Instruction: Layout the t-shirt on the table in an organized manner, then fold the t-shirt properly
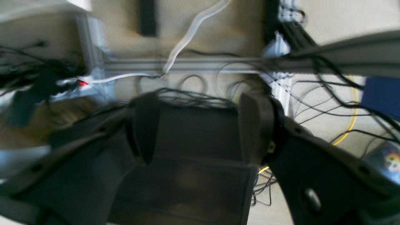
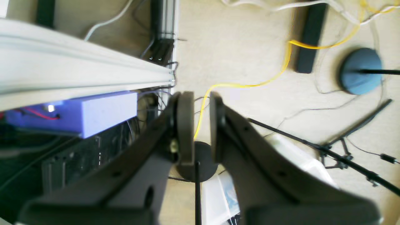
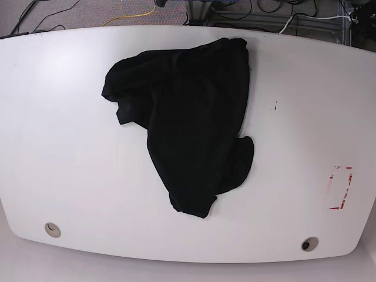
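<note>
Base view: shirt (image 3: 188, 129) lies crumpled on the table (image 3: 59, 147); layout not begun. Left gripper (image 1: 200, 128) spread, right gripper (image 2: 197, 125) nearly closed, both empty; next, reach in.

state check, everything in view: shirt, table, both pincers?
t-shirt: crumpled, unfolded, lying on the table, untouched.
table: shirt on it, no arm over it in the base view.
left pincer: open, empty.
right pincer: nearly shut, narrow gap, empty.
</note>
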Motion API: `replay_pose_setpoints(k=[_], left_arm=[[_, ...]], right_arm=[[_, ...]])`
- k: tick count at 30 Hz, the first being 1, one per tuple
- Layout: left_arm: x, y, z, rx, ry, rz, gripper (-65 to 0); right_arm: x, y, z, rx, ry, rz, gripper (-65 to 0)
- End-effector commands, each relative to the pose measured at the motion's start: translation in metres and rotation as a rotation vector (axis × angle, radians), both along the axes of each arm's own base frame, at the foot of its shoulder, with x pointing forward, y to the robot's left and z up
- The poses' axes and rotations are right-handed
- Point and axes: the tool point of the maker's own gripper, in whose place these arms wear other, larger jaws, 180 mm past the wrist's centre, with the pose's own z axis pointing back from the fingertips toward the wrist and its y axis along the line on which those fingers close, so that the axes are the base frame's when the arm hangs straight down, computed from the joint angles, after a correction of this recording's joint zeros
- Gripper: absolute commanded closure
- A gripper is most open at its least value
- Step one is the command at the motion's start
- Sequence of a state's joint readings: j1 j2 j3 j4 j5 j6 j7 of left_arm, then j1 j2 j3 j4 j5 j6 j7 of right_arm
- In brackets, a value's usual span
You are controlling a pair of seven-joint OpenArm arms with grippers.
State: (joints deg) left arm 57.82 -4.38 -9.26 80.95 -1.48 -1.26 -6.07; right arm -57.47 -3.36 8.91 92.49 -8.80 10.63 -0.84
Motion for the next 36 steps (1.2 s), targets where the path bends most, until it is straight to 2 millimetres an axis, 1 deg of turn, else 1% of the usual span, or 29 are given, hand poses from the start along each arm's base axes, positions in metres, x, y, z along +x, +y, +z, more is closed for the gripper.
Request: replay_pose_setpoints(k=[1,5,8,10,11,13,17,18,21,23,26,31,36], left_arm=[[-0.001,0.006,0.019,0.002,-0.028,-0.017,-37.6],[0.003,0.010,0.038,-0.005,-0.054,-0.029,-37.6],[0.003,0.013,0.056,-0.012,-0.065,-0.053,-37.6],[0.007,0.014,0.069,-0.020,-0.080,-0.072,-37.6],[0.008,0.014,0.071,-0.022,-0.083,-0.077,-37.6],[0.013,0.013,0.083,-0.035,-0.102,-0.088,-37.6],[0.025,0.009,0.099,-0.042,-0.140,-0.112,-37.6],[0.034,0.012,0.106,-0.031,-0.168,-0.116,-37.6],[0.049,0.014,0.117,-0.017,-0.212,-0.123,-37.6],[0.053,0.013,0.121,-0.016,-0.226,-0.127,-37.6],[0.060,0.014,0.127,-0.010,-0.249,-0.133,-37.6],[0.081,0.018,0.133,0.007,-0.309,-0.134,-37.6],[0.103,0.029,0.139,0.043,-0.372,-0.127,-37.6]], right_arm=[[0.006,-0.001,0.028,-0.010,-0.056,0.006,-7.9],[0.007,-0.001,0.048,-0.018,-0.080,0.006,-7.9],[0.012,0.000,0.065,-0.024,-0.109,-0.016,-7.9],[0.013,0.001,0.076,-0.027,-0.120,-0.016,-7.9],[0.014,0.002,0.078,-0.025,-0.124,-0.015,-7.9],[0.017,0.002,0.087,-0.028,-0.140,-0.013,-7.9],[0.022,0.001,0.094,-0.032,-0.158,-0.012,-7.9],[0.023,0.001,0.095,-0.032,-0.161,-0.011,-7.9],[0.029,0.001,0.098,-0.034,-0.181,-0.010,-7.9],[0.033,0.001,0.101,-0.035,-0.194,-0.009,-7.9],[0.046,0.000,0.102,-0.037,-0.229,-0.009,-7.9],[0.064,-0.001,0.104,-0.041,-0.277,-0.008,-7.9],[0.089,-0.001,0.107,-0.042,-0.344,-0.008,-7.9]])
